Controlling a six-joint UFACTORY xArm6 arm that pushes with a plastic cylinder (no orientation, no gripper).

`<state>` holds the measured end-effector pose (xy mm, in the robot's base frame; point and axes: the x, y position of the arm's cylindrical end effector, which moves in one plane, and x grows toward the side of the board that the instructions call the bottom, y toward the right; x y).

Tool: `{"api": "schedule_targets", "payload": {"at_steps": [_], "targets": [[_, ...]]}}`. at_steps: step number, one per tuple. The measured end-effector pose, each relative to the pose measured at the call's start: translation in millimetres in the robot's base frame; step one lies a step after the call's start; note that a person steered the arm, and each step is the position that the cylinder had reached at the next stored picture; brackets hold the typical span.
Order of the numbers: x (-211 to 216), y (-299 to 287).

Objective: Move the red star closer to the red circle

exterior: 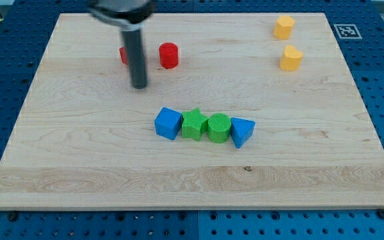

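The red circle [169, 55] stands on the wooden board near the view's top, left of centre. The red star [123, 55] is just left of it, mostly hidden behind my dark rod, with only its left edge showing. My tip [139, 86] rests on the board just below and between the two red blocks, slightly nearer the star. The rod runs up from the tip and crosses the star's right side.
A row of blocks lies mid-board: blue cube [168, 123], green star [193, 124], green circle [219, 128], blue triangle [241, 131]. Two yellow blocks [284, 27] [291, 59] sit at the top right. The wooden board [312, 173] lies on a blue pegboard table.
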<state>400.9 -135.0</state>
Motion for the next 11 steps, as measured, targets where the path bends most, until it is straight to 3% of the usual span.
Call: {"api": "schedule_targets", "payload": {"at_steps": [1, 3, 11], "targets": [[-21, -71], [-73, -94], [-74, 4]]}}
